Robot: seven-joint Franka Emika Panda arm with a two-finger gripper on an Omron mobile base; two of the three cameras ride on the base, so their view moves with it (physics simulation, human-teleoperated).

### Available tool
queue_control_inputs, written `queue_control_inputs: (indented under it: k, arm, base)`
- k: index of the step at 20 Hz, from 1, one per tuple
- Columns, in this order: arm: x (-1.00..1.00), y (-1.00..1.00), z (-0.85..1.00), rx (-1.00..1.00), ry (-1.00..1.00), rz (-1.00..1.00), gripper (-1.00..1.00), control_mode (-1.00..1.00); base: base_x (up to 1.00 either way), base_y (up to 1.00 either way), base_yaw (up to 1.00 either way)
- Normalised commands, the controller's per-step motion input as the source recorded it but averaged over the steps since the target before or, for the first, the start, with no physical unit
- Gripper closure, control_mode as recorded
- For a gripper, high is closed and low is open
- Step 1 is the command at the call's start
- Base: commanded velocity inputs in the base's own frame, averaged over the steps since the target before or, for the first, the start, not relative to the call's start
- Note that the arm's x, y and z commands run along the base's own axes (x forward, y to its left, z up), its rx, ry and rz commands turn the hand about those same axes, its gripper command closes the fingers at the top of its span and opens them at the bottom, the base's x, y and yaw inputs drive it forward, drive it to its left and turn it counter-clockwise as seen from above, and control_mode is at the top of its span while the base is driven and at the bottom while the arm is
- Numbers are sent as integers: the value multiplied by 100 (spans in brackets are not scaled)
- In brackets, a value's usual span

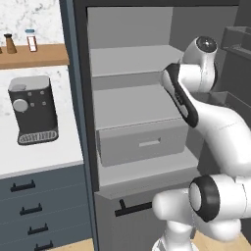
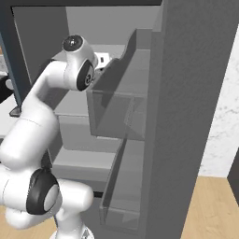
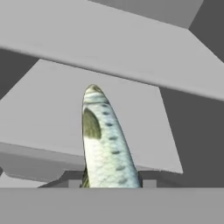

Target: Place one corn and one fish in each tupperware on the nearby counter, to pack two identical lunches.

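Observation:
A pale silver-grey fish (image 3: pixel 107 144) with a scaled, spotted body sticks straight out from between the fingers of my gripper (image 3: pixel 111 183), which is shut on it. The fish hangs above a grey shelf (image 3: pixel 87 113) inside an open refrigerator. In the base views my arm reaches into the refrigerator at upper-shelf height, with the hand (image 2: pixel 101 60) near the shelf's right side. The white counter (image 1: pixel 44 157) lies to the left, over dark blue-grey drawers. The corn and the tupperware are out of view.
A dark coffee machine (image 1: pixel 32 110) stands on the counter under a wooden wall shelf (image 1: pixel 34 55). The refrigerator holds grey shelves and a closed drawer (image 1: pixel 142 144). Its open door with bins (image 2: pixel 121 116) stands close on the arm's right.

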Motion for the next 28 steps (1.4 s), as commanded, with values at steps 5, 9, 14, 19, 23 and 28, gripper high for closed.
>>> queue_control_inputs:
  k: [5,9,14,19,23,28]
  arm:
    - [-100,27,-70,-11,8,0,100,-100]
    - [-100,48,-96,-18,4,0,100,-100]
    - [-60,36,-60,-11,0,0,100,100]
    - [0,0,0,0,0,0,100,100]
    - [0,0,0,0,0,0,100,100]
    - [0,0,0,0,0,0,100,100]
  base:
    - [0,0,0]
    - [0,0,0]
    - [-40,28,1]
    - [-94,85,13]
    - [-56,100,13]
    - [-4,100,6]
